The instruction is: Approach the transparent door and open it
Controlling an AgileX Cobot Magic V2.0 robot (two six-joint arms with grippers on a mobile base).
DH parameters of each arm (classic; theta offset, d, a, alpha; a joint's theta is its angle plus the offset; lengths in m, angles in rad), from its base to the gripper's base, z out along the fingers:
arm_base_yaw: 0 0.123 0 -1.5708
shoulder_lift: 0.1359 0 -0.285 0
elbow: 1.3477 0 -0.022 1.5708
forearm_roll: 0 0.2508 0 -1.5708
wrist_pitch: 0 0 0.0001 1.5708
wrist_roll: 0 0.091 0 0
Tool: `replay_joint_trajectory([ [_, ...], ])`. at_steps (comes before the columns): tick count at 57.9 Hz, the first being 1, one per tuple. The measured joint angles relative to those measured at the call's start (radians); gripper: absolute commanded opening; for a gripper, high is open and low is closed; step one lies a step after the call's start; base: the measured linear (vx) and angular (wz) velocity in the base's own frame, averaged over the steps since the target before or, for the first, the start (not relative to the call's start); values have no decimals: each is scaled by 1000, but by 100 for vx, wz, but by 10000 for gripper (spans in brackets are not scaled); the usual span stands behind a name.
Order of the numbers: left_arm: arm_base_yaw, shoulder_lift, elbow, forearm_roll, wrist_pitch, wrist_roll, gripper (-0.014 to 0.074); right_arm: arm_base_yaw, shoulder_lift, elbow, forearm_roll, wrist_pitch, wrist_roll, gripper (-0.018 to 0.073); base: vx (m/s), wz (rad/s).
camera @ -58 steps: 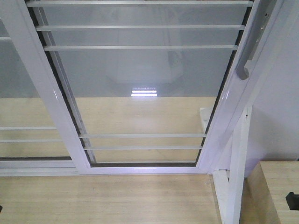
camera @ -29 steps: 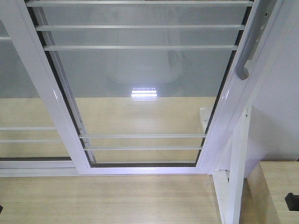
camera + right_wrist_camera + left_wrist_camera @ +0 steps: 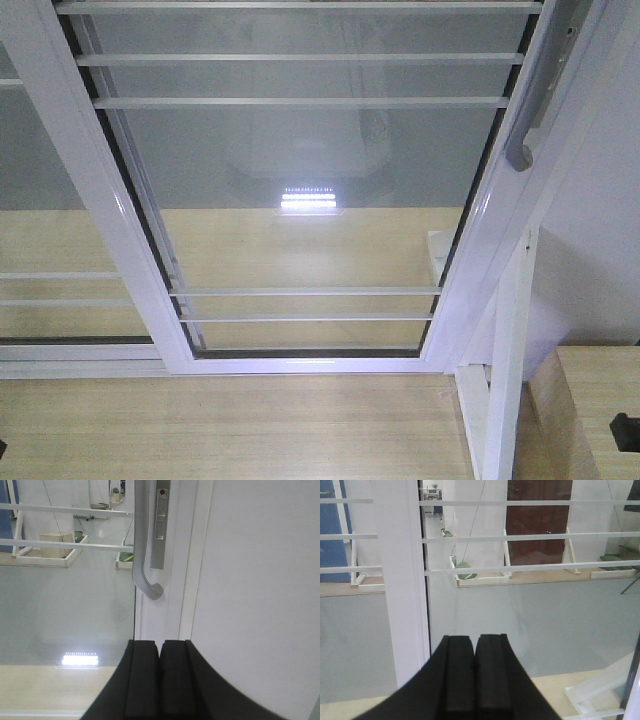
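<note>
Handle: curved grey metal pull handle [image 3: 141, 540] of clear-glass white-framed door [image 3: 300, 180] — sat above right gripper [image 3: 160, 680], apart.
Pincers: right and left gripper [image 3: 474, 680] — were closed, empty.

In the left wrist view the left gripper [image 3: 474, 639] rises from the bottom centre of the frame. Its two black fingers [image 3: 458, 670] are pressed side by side with only a thin seam between them, and the black base flares out toward the lower edge. The right gripper [image 3: 160, 642] sits the same way at the bottom centre of the right wrist view, its fingers [image 3: 142, 675] closed against each other, tips level and pointing straight up the picture.
</note>
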Motion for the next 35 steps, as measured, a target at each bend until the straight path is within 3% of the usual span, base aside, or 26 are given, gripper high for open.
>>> replay_joint_trajectory([
  [18, 0, 0, 0, 0, 3, 0, -5, 0, 0, 0, -9, -59, -18, -5, 0, 0],
  [35, 0, 0, 0, 0, -80, 0, -5, 0, 0, 0, 39, -320, -5, -5, 0, 0],
])
